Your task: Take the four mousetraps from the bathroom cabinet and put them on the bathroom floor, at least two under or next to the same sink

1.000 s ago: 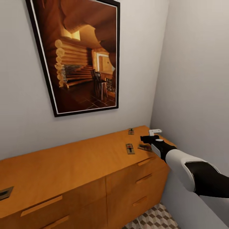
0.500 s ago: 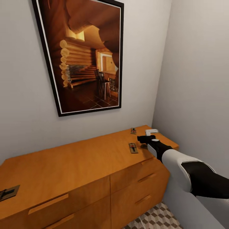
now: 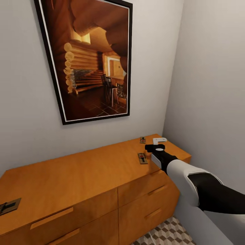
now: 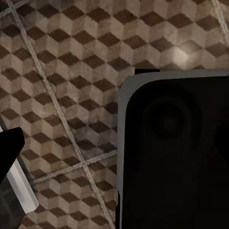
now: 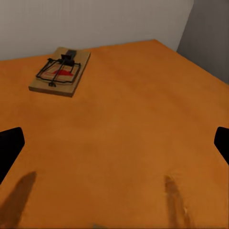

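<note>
1. Three mousetraps lie on the cabinet [image 3: 85, 173]: back-corner trap [image 3: 142, 140], front trap [image 3: 142, 158], far-left trap [image 3: 8, 206].
2. Right gripper [image 3: 157, 144] hovers over the cabinet top, fingers spread wide, empty.
3. Left gripper's state: can't tell, it faces the bathroom floor [image 4: 62, 71].

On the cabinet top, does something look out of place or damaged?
Nothing looks damaged. The mousetraps lie flat but scattered on the cabinet: one near the right tool, one by the wall, one at the far left end.
</note>
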